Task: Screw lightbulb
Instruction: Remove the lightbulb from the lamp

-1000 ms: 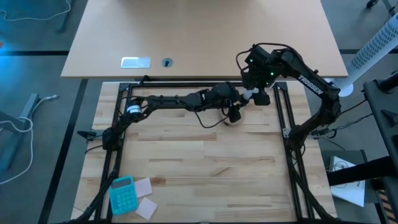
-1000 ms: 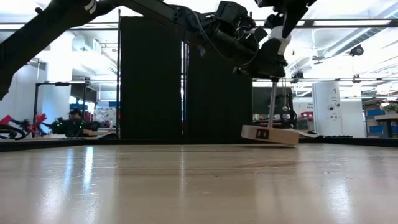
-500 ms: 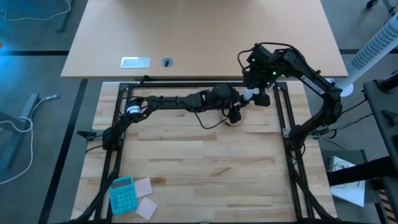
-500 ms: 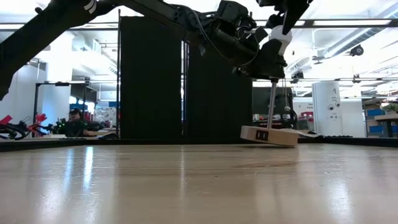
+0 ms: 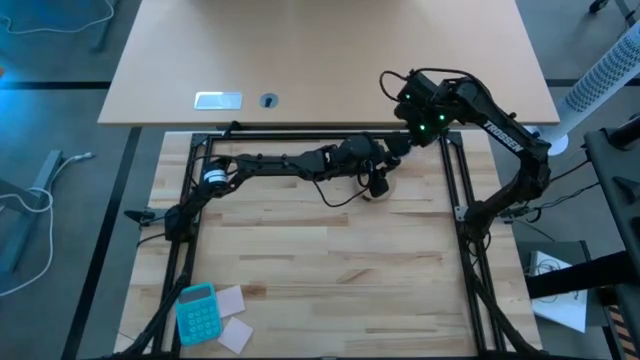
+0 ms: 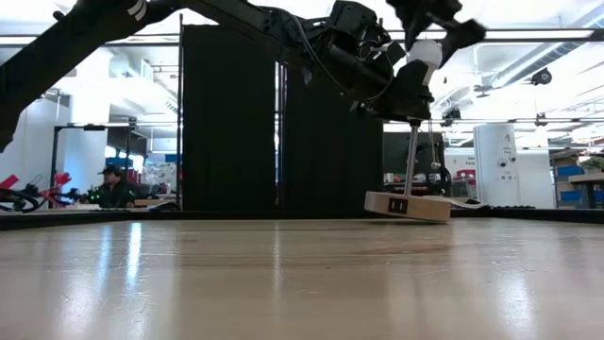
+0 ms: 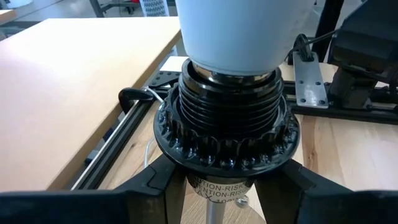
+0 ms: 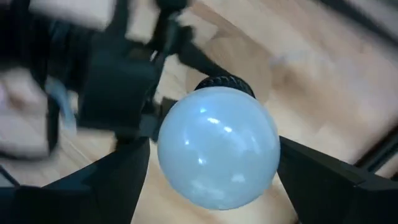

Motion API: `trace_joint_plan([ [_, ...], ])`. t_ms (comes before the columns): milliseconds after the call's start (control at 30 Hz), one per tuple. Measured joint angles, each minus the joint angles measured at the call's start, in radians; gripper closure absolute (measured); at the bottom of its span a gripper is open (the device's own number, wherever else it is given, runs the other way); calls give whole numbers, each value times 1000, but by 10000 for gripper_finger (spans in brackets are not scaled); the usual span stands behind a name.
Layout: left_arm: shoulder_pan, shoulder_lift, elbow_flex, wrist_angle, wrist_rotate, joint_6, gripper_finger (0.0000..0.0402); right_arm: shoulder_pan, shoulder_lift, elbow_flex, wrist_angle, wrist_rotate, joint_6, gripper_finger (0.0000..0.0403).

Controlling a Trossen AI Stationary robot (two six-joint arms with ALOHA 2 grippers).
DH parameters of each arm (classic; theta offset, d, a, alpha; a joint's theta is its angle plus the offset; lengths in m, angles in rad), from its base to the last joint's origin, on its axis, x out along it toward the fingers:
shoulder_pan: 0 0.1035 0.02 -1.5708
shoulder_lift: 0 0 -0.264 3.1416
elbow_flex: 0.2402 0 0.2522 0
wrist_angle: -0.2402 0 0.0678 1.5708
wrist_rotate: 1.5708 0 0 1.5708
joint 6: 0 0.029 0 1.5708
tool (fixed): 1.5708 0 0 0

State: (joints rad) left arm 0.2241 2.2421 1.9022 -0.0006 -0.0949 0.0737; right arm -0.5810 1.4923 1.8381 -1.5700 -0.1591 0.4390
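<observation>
The glossy white lightbulb (image 8: 217, 146) sits with its neck (image 7: 239, 43) in the black ribbed socket (image 7: 221, 118). The socket tops a thin post (image 6: 412, 156) on a round wooden disc (image 6: 411, 205) near the table's far edge. The disc looks slightly tilted in the low view. My left gripper (image 7: 221, 186) reaches level from the table's left and is shut on the socket's base (image 5: 385, 165). My right gripper (image 8: 214, 168) hangs over the bulb (image 6: 425, 49) and is closed on it. In the high view my right gripper (image 5: 415, 135) hides the bulb. My left gripper pinches the socket's narrow lower part (image 7: 221, 183), just under the ribbed collar, between its two fingers (image 7: 155, 183). The fingers come level from the table's left, across the upright post. The socket stands upright with the bulb above it. My right gripper holds the bulb's round globe between its two fingers (image 8: 311, 171), one on each flank (image 8: 273, 146). The fingers come from above, pointing down. The bulb stands upright with its neck in the socket.
A black frame rail (image 5: 455, 180) runs close by the stand on the right and along the far side. A blue calculator (image 5: 196, 310) and paper notes (image 5: 232, 318) lie at the near left. A tan tabletop (image 5: 330, 60) lies beyond the far edge.
My right gripper has turned about the bulb's upright axis while staying over the socket. Its fingers now show side by side in the low view. My left gripper, the socket and the stand have kept still.
</observation>
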Motion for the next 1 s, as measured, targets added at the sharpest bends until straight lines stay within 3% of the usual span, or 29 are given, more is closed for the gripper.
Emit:
trace_joint_plan([
  [133,0,0,0,0,-1,0,257,-4,-4,0,1,-34,489,66],
  [400,1,0,0,0,-1,3,257,-5,2,-2,8,-49,886,62],
  [700,-1,0,-1,0,-2,-4,257,-18,19,-2,5,-41,984,67],
  [1000,-1,0,-1,-1,-3,-5,257,-21,23,-2,3,-25,1001,138],
])
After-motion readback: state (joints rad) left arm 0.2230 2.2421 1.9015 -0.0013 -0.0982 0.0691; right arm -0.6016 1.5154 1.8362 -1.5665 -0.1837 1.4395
